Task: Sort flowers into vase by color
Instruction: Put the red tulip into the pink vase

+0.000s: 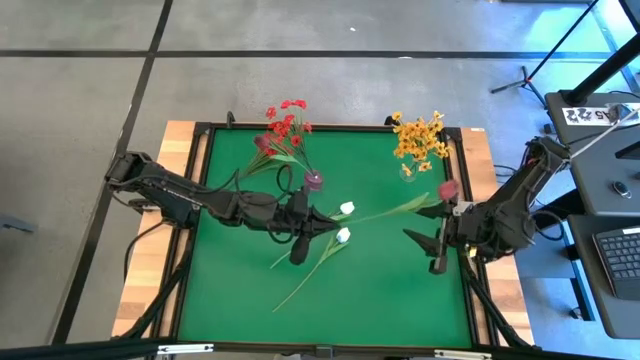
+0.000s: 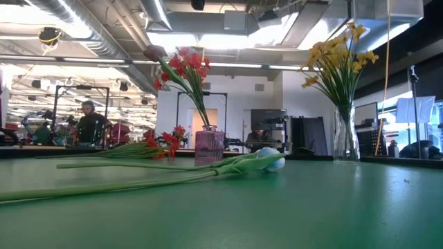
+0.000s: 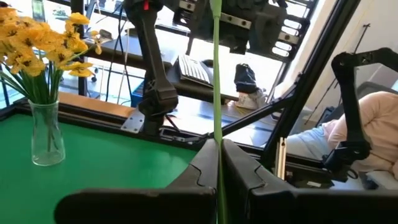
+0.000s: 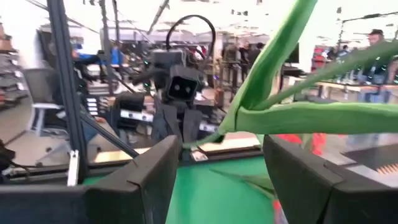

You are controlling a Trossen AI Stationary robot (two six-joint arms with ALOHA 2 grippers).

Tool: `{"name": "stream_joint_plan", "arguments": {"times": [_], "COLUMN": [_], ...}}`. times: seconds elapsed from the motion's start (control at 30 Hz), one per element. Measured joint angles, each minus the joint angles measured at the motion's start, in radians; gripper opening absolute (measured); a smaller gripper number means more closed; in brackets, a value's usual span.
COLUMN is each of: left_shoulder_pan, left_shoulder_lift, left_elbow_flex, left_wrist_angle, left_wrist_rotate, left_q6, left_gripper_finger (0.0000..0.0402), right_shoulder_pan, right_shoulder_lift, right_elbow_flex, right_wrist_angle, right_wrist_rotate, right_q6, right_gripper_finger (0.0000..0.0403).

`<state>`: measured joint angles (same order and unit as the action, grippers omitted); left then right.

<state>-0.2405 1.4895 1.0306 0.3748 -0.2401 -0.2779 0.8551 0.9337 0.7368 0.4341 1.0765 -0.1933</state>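
Left of centre in the high view, the left gripper is clamped on a thin green stem, holding its maroon bud out to the right gripper. Two white buds lie mid-mat awaiting sorting. At right, the right gripper hangs with fingers apart around that leafy maroon flower, below the yellow sprays.
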Motion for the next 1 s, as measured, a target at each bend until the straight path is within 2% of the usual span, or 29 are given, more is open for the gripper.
{"name": "stream_joint_plan", "arguments": {"times": [0.1, 0.3, 0.57, 0.73, 1.0], "left_shoulder_pan": [-0.006, -0.012, -0.012, -0.012, -0.011], "left_shoulder_lift": [0.0, 0.0, 0.0, 0.0, 0.0], "left_elbow_flex": [0.0, 0.0, 0.0, 0.0, 0.0], "left_wrist_angle": [0.001, 0.0, -0.006, -0.007, -0.008], "left_wrist_rotate": [0.0, 0.0, -0.013, -0.065, -0.068], "left_q6": [0.0, 0.0, 0.001, 0.003, 0.003], "left_gripper_finger": [0.0, 0.0, 0.0, 0.0, 0.0], "right_shoulder_pan": [-0.054, -0.152, -0.175, -0.175, -0.175], "right_shoulder_lift": [0.0, 0.001, 0.0, 0.001, 0.0], "right_elbow_flex": [0.0, 0.0, 0.0, 0.0, 0.0], "right_wrist_angle": [0.02, 0.022, 0.02, 0.003, -0.007], "right_wrist_rotate": [-0.069, -0.278, -0.31, -0.31, -0.31], "right_q6": [-0.02, 0.012, 0.033, 0.052, 0.055], "right_gripper_finger": [0.0237, 0.0237, 0.0229, 0.0179, 0.0077]}}
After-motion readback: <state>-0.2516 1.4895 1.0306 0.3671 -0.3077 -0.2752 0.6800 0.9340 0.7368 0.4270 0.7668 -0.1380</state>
